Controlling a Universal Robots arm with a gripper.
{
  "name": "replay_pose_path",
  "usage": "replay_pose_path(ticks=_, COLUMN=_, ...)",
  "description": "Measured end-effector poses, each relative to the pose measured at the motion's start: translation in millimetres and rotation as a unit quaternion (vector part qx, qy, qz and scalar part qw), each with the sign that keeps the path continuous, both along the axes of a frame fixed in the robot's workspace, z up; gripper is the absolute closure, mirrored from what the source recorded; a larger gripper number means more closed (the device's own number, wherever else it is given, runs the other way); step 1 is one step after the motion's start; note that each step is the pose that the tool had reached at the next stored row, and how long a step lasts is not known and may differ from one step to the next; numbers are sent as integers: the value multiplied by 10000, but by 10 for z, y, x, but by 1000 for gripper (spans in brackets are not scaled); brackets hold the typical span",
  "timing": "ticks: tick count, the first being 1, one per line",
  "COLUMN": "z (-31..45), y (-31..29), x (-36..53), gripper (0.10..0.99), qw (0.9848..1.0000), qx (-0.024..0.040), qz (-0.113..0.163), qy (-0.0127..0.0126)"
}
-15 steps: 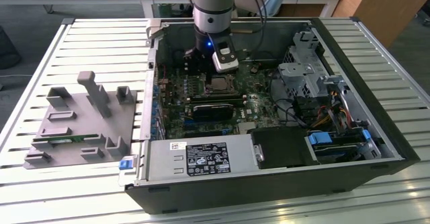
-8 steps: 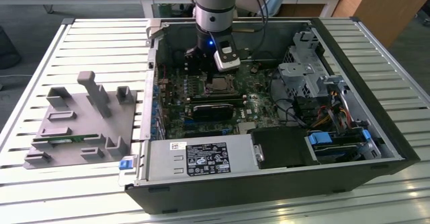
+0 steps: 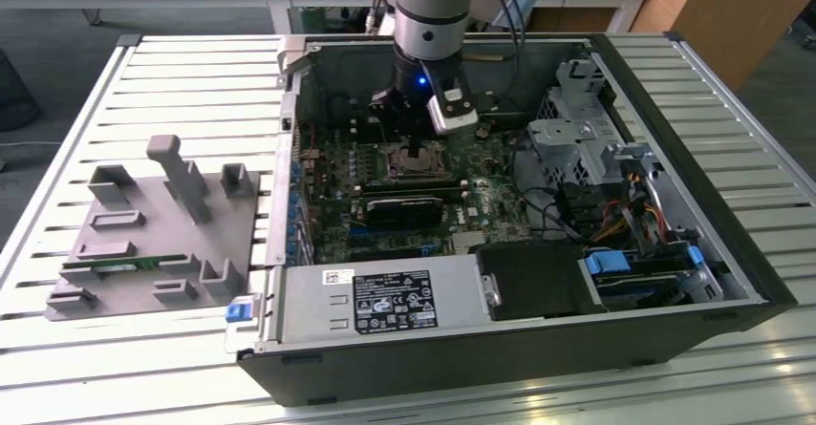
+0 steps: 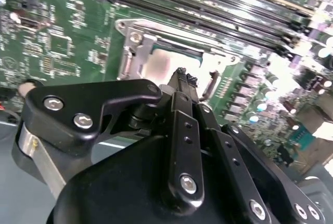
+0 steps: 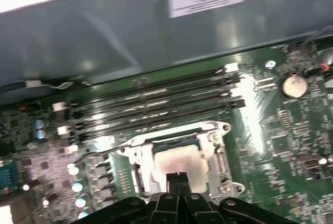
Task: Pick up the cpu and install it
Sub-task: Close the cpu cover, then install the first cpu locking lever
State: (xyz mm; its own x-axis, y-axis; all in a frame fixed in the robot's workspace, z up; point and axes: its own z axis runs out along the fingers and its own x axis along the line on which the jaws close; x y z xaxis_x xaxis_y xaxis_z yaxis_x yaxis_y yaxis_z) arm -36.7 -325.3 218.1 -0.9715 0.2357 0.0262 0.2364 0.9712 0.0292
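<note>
I'm looking at the slatted bench (image 3: 76, 100), which is carrying an open computer case (image 3: 714, 253) with its side off, and a grey fixture (image 3: 153, 244) lying close beside it on the exterior view's left. Inside the case the green board (image 3: 332, 215) is lying flat, with a black finned block (image 3: 401, 207) on it and a silver power unit (image 3: 382, 301) sitting at the case's near edge. My arm (image 3: 431, 5) is reaching straight down into the case, and the gripper (image 5: 178, 181) is hanging just above the socket (image 5: 179, 159). A thin green memory stick (image 3: 115, 264) is resting in the fixture. In both wrist views I'm seeing the memory slots (image 5: 156, 102) running in parallel rows just beside the socket's metal frame (image 4: 136, 52). The cpu (image 5: 179, 164) is sitting inside that frame, its dull silver top facing up. The jaws are standing pressed together at the tips with nothing between them, directly over the cpu; I cannot tell whether the tips are touching its top or sitting just clear of it.
</note>
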Motion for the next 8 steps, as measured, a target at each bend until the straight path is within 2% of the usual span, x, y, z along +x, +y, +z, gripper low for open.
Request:
replay_pose_path(ticks=4, z=20, y=0, x=23, gripper=980, qw=10000, qx=0, qz=0, qy=0)
replay_pose_path(ticks=8, z=112, y=0, x=23, gripper=980, qw=10000, qx=0, qz=0, qy=0)
